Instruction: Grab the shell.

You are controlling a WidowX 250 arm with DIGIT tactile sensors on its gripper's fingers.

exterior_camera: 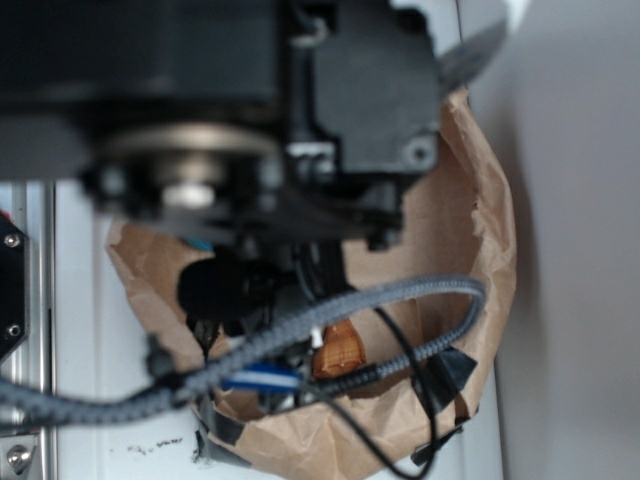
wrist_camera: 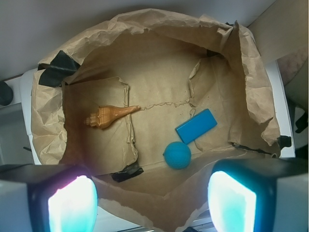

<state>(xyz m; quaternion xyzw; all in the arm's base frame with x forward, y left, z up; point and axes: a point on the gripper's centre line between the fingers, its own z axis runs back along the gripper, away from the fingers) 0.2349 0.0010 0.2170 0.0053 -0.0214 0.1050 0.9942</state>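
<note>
A white tabletop (wrist_camera: 14,104) carries a crumpled brown paper bag (wrist_camera: 251,92) rolled down into a shallow tub, its creased rim and sides patched with strips of black tape (wrist_camera: 59,67). On the left part of its floor, in the wrist view, lies the glossy orange-brown spiral shell (wrist_camera: 107,116), ribbed body to the left and thin spire pointing right. Well apart from it, toward the right, a flat blue rectangular block (wrist_camera: 196,125) sits just beside a round blue ball (wrist_camera: 177,155). The gripper (wrist_camera: 152,200) hangs above the bag's near edge, its two fingers spread wide with nothing between them, touching none of the objects. In the exterior view the blurred black arm (exterior_camera: 250,100) and grey braided cables (exterior_camera: 300,335) hide most of the bag.
</note>
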